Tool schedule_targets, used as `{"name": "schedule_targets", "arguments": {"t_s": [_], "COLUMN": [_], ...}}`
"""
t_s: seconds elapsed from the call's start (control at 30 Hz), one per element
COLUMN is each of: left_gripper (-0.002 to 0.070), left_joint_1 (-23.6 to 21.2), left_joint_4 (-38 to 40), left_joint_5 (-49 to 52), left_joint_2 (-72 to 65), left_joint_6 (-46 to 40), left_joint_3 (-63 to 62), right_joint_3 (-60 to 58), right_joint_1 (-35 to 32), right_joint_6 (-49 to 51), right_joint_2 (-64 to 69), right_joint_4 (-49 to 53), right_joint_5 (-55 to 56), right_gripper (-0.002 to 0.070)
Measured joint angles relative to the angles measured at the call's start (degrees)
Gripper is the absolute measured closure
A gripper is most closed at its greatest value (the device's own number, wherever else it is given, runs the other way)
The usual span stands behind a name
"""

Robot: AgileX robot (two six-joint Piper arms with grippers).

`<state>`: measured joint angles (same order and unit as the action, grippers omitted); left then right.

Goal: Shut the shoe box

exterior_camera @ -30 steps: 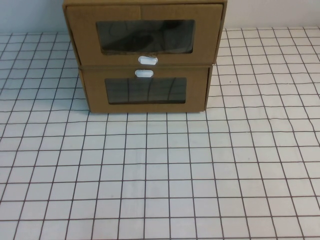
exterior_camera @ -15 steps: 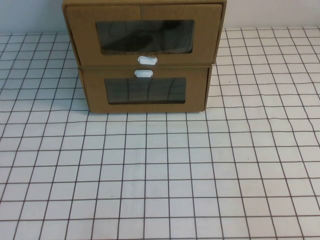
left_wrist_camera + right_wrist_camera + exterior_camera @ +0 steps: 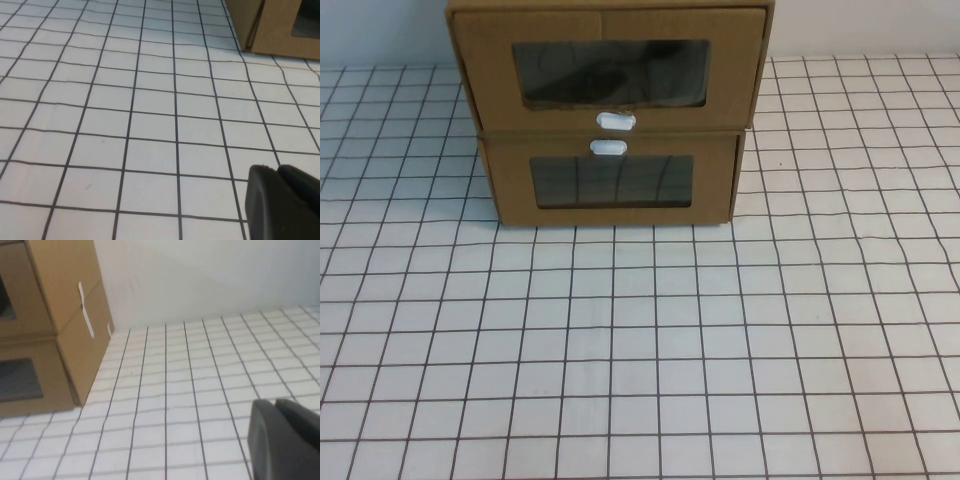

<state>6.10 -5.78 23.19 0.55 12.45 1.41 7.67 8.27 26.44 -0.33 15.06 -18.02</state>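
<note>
The shoe box (image 3: 610, 70) is the upper of two stacked brown cardboard boxes at the back of the table. It has a clear window and a white pull tab (image 3: 615, 121) below the window. Its front reaches slightly further forward than the lower box's front. It also shows in the right wrist view (image 3: 55, 290). My left gripper (image 3: 277, 169) is shut and empty, low over the gridded table, well short of the boxes. My right gripper (image 3: 275, 402) is shut and empty, off to the boxes' right side. Neither gripper shows in the high view.
The lower matching box (image 3: 610, 180) has its white tab (image 3: 608, 147) above its window; its corner shows in the left wrist view (image 3: 275, 25). A white gridded table (image 3: 640, 340) spreads in front of the boxes. A white wall (image 3: 200, 275) stands behind.
</note>
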Motion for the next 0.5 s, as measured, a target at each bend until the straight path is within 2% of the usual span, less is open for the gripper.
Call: {"name": "schedule_targets", "arguments": {"t_s": [0.2, 0.3, 0.5], "left_gripper": [0.0678, 0.0677, 0.0677], "left_joint_1": [0.0, 0.0, 0.0], "left_joint_4": [0.0, 0.0, 0.0], "left_joint_5": [0.0, 0.0, 0.0], "left_joint_2": [0.1, 0.1, 0.1], "left_joint_6": [0.0, 0.0, 0.0], "left_joint_3": [0.0, 0.0, 0.0], "right_joint_3": [-8.8, -9.0, -9.0], "right_joint_1": [-0.5, -1.2, -1.4], "right_joint_6": [-15.5, -21.8, -25.4], "right_joint_2": [-0.2, -0.2, -0.3], "right_joint_4": [-13.8, -16.9, -19.9], "right_joint_5": [-0.7, -2.1, -2.2], "right_gripper": [0.0689, 0.069, 0.0689]}}
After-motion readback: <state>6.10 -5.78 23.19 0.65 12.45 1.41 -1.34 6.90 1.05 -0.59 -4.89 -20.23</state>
